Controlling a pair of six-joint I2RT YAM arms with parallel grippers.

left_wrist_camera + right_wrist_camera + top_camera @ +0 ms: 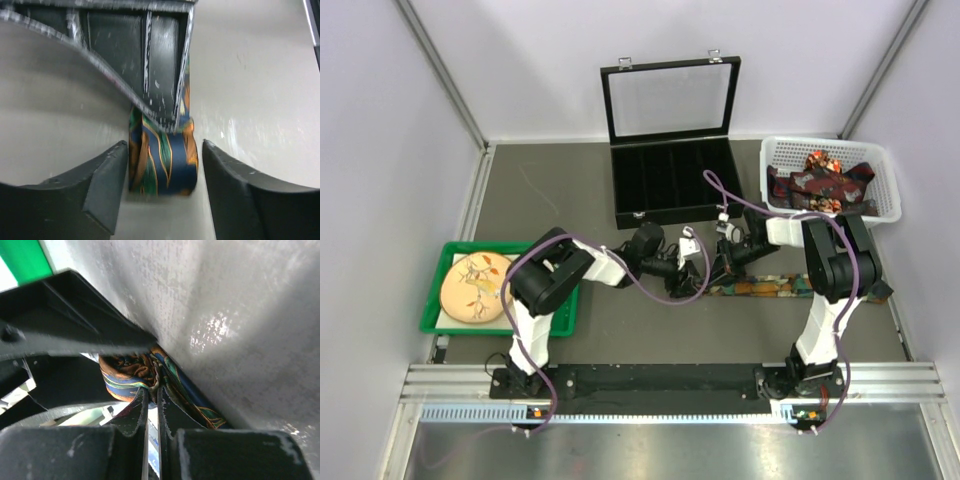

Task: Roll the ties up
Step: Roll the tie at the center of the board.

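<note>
half-rolled tie (770, 288): I see its left end coiled, blue-green-orange, the rest flat.
other ties (820, 178): heaped in white basket (882, 205).

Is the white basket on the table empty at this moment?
No, several patterned ties lie piled inside the basket.

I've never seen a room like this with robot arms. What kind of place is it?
Probably a robot test lab. Two robot arms are bolted to a metal rail inside plain white walls, with a tie and a black case laid out.
</note>
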